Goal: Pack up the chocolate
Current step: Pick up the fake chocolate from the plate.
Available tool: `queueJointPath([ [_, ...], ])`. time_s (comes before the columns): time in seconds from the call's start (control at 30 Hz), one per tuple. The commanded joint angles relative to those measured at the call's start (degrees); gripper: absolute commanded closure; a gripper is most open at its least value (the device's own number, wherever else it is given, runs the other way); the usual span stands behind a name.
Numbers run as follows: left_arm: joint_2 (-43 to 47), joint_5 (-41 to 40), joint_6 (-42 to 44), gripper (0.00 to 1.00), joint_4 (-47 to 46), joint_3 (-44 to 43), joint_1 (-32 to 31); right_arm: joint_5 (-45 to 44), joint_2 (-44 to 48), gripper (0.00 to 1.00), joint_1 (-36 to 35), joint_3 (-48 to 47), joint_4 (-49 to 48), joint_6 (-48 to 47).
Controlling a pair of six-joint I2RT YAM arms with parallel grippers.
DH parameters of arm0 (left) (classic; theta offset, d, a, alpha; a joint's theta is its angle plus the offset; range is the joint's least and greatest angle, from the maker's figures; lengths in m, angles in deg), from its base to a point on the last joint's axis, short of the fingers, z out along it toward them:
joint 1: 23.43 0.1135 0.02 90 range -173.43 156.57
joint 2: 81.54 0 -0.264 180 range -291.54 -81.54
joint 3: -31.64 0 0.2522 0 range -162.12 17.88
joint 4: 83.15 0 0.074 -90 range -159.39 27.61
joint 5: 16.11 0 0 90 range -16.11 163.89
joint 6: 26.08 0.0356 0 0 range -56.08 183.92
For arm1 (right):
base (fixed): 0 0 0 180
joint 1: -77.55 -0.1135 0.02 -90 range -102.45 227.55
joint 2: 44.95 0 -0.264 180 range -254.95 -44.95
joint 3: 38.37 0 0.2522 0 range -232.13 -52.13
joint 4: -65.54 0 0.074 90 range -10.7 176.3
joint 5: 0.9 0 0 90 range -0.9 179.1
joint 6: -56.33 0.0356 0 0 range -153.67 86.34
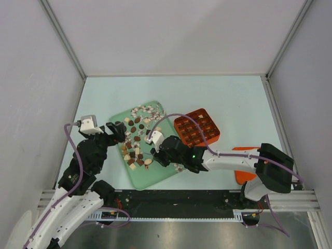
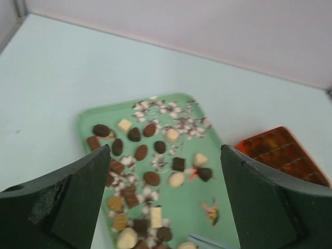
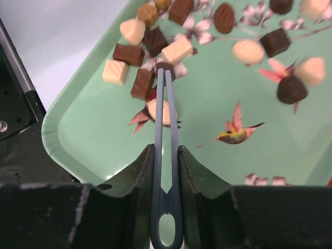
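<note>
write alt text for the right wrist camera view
Two dark fingers clamp slim blue-grey tweezers, whose tips reach a cluster of brown and cream bite-size chocolate pieces on a mint-green tray printed with hummingbirds.

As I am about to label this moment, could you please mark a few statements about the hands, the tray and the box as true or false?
1. The right hand is shut on a pair of tweezers. True.
2. The left hand grips a piece of chocolate. False: it is wide open above the pieces and holds nothing.
3. The chocolate lies on a green tray. True.
4. The orange box stands on the tray. False: it stands on the table beside the tray, to its right in the top view.
</note>
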Motion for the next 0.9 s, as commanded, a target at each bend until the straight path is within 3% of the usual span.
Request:
queueJointPath([
  [0.0,1.2,-6.5,9.4,0.09,2.3,2.9,0.6,1.2,-3.2,0.80,-1.5,-6.2,7.1,5.2],
  [0.33,2.3,-5.9,10.2,0.08,1.3,3.6,4.9,0.3,-8.4,0.77,-2.7,-10.9,11.7,12.5],
  [0.87,2.6,-4.3,10.2,0.08,1.3,3.9,5.9,-0.4,-10.3,0.71,-2.8,-12.0,10.3,14.6],
])
